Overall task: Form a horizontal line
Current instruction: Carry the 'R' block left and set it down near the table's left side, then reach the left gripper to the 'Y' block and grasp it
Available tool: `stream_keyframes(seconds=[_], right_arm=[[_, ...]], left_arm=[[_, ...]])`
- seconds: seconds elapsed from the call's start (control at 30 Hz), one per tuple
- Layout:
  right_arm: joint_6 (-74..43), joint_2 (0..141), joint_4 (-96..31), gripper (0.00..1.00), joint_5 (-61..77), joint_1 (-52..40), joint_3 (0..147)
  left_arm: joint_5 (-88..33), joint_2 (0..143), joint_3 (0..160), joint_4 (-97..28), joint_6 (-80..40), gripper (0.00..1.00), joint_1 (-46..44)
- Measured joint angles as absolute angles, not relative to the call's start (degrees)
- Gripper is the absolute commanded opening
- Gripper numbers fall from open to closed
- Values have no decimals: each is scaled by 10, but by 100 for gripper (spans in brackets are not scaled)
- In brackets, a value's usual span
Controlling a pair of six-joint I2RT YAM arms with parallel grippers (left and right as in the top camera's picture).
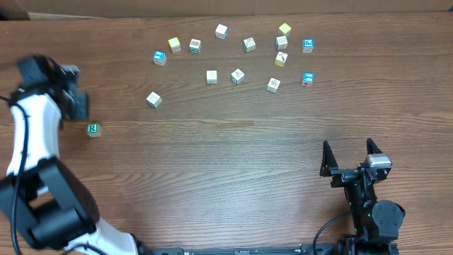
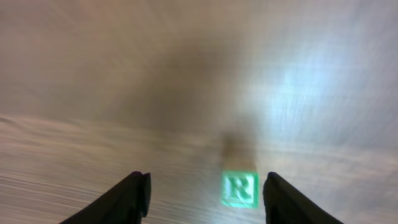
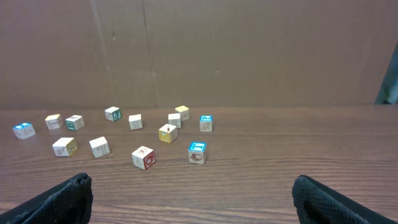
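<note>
The left end effector (image 2: 205, 186) has its fingers apart above the worktop (image 2: 74, 143). The green "R" cube (image 2: 240, 189) sits just ahead within the gap, nearer the finger on the view's right. The right end effector (image 1: 347, 145) is spread wide, with the scattered pale cubes (image 1: 211, 76) well ahead of it.

We note: small wooden cube with green "R" face (image 1: 93, 129) alone at far left of brown wooden tabletop (image 1: 233, 177). Left arm's jaws just behind it, slightly left, apart from it. Pale wooden letter cube (image 1: 153, 99) next nearest, right and behind. Loose scatter of small wooden letter cubes (image 1: 238, 76) along far edge, centre to right. Right arm's jaws near front right, well apart from all cubes.
</note>
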State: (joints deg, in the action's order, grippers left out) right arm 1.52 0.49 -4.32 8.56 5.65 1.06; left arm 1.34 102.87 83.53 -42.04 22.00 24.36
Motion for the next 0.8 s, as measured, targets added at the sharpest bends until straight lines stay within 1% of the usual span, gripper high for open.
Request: stream_keyframes(seconds=[0.13,0.23,0.37,0.4,0.5,0.63,0.8], right_arm=[[15,5,-43,100,86,56,11],[15,5,-43,100,86,56,11],[15,5,-43,100,86,57,11],[15,5,-43,100,86,56,11],[15,5,-43,100,86,56,11],[15,5,-43,100,86,56,11],[15,5,-43,100,86,57,11]], left_arm=[[-34,958,898,-413,223,69,223],[-58,921,918,-407,227,69,171],[-38,947,921,-408,198,69,82],[-36,956,921,-408,191,69,73],[-12,1018,920,-406,110,69,29],[10,1080,914,-391,-14,68,-4],[42,1130,914,-362,-157,70,-40]])
